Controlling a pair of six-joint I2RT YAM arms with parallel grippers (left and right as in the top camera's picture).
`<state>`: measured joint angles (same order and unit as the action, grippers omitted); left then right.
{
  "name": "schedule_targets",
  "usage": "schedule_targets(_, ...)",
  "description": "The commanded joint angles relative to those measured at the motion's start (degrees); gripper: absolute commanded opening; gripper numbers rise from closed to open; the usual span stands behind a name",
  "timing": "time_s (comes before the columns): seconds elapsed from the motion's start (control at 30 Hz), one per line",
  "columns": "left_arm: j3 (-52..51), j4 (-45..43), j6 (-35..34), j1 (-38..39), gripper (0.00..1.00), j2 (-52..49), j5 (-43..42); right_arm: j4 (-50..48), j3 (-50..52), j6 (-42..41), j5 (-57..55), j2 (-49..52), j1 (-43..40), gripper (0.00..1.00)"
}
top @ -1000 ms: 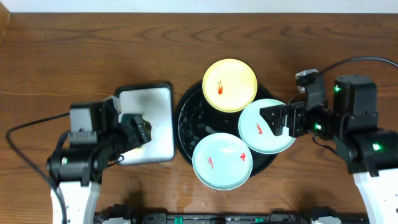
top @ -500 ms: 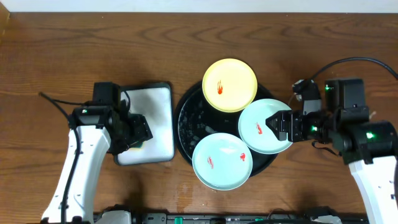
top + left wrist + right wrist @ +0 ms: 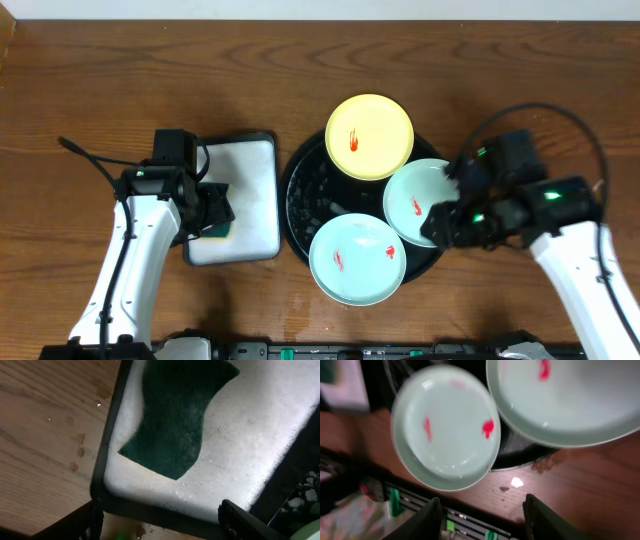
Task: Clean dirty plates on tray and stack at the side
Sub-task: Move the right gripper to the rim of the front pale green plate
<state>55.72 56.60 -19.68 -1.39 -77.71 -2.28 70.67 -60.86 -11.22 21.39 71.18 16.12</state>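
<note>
Right end effector (image 3: pixel 441 222) (half open, empty) has swung in from the side and now hangs over the right mint plate (image 3: pixel 412 198). Left end effector (image 3: pixel 214 210), open wider, stays above the green sponge (image 3: pixel 175 415) in the white tray (image 3: pixel 250 170). That plate, the front mint plate (image 3: pixel 357 260) and the yellow plate (image 3: pixel 369 137) sit on the black tray (image 3: pixel 303 190) w/ no wiping begun, nothing stacked on the counter (image 3: pixel 120 80).

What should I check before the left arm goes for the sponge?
1. Left gripper open and empty: ok.
2. Green sponge lying free in white tray: ok.
3. Right gripper open, holding nothing: ok.
4. Yellow plate, right mint plate and front mint plate on black tray: ok.
5. Plate faces clean: ok, red fish painted on all three.
6. Left gripper's height above sponge: cannot tell.
</note>
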Motion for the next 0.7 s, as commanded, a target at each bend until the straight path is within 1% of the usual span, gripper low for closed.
schedule_targets(0.0,-0.5,0.04,-0.76,0.07,0.75,-0.2,1.25,-2.49,6.34,-4.59,-0.17,1.51,4.15,0.5)
schedule_targets(0.03,-0.5,0.07,-0.76,0.07,0.75,-0.2,1.25,-4.9,9.07,-6.1,-0.33,1.9,5.95,0.48)
schedule_targets(0.13,-0.5,0.07,-0.76,0.07,0.75,-0.2,1.25,-9.62,13.42,-10.67,-4.0,2.84,8.48,0.48)
schedule_targets(0.17,-0.5,0.07,-0.76,0.07,0.75,-0.2,1.25,-11.21,14.51,-11.47,-5.05,3.17,9.05,0.49)
schedule_targets(0.2,-0.5,0.07,-0.76,0.07,0.75,-0.2,1.25,-13.35,15.63,-11.47,-5.42,3.56,9.64,0.53)
schedule_targets(0.23,-0.5,0.07,-0.76,0.07,0.75,-0.2,1.25,-17.59,17.44,-11.47,-5.29,4.2,10.58,0.54)
schedule_targets(0.37,-0.5,0.07,-0.76,0.07,0.75,-0.2,1.25,-27.19,20.94,-11.5,-5.33,5.95,13.03,0.49)
schedule_targets(0.47,-0.5,0.15,-0.76,0.07,0.75,-0.2,1.25,-30.88,22.6,-12.96,-5.84,8.09,14.4,0.46)
schedule_targets(0.5,-0.5,0.2,-0.76,0.07,0.75,-0.2,1.25,-31.5,23.15,-14.36,-6.93,9.09,14.75,0.42)
schedule_targets(0.57,-0.5,0.33,-0.76,0.07,0.75,-0.2,1.25,-31.39,23.39,-15.58,-8.94,10.75,14.93,0.3)
schedule_targets(0.6,-0.5,0.33,-0.76,0.07,0.75,-0.2,1.25,-31.43,23.39,-15.56,-9.14,11.56,14.93,0.26)
schedule_targets(0.67,-0.5,0.33,-0.76,0.07,0.75,-0.2,1.25,-31.61,23.37,-15.96,-9.14,12.11,14.93,0.11)
